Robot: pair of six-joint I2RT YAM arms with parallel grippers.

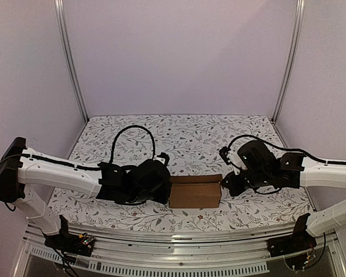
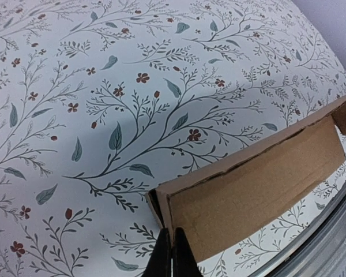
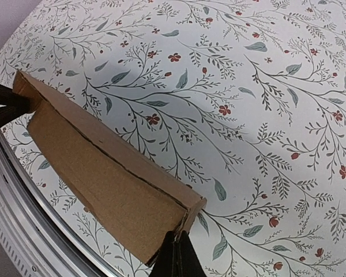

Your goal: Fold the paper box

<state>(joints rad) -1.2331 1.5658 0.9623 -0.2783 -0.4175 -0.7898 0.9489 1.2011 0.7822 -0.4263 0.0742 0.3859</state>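
Note:
The paper box (image 1: 195, 191) is a plain brown cardboard box, a low oblong. It lies on the floral tablecloth near the front edge, between the two arms. My left gripper (image 1: 168, 188) is shut, its tips touching the box's left end. In the left wrist view the black fingertips (image 2: 172, 234) meet at the near corner of the box (image 2: 259, 179). My right gripper (image 1: 224, 185) is also shut and sits against the box's right end. The right wrist view shows that gripper (image 3: 177, 236) at the end corner of the box (image 3: 104, 179), with nothing visibly between the fingers.
The floral tablecloth (image 1: 190, 138) stretches back to pale walls with metal corner posts (image 1: 72, 63). An aluminium rail (image 1: 179, 239) runs along the table's front edge, close in front of the box. Black cables (image 1: 130, 135) loop over both wrists.

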